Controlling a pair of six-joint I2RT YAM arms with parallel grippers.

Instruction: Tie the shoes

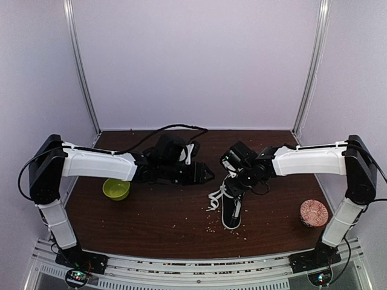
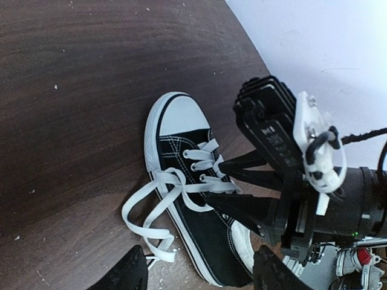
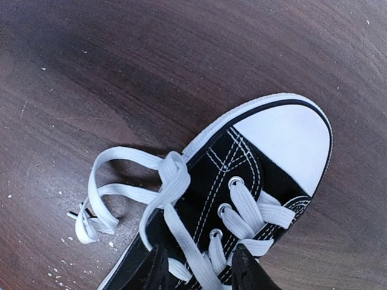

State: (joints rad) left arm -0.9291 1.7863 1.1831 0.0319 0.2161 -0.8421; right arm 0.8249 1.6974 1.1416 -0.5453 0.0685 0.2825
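Black sneaker (image 1: 232, 212) sits well inside the wooden table's (image 1: 163, 219) edges.

We cannot read any words, numbers or signs, not even on the shoe (image 3: 208, 175). The black box (image 2: 270, 130) near the shoe has tiny pale marks on it, but they are too small and blurry for us to read.
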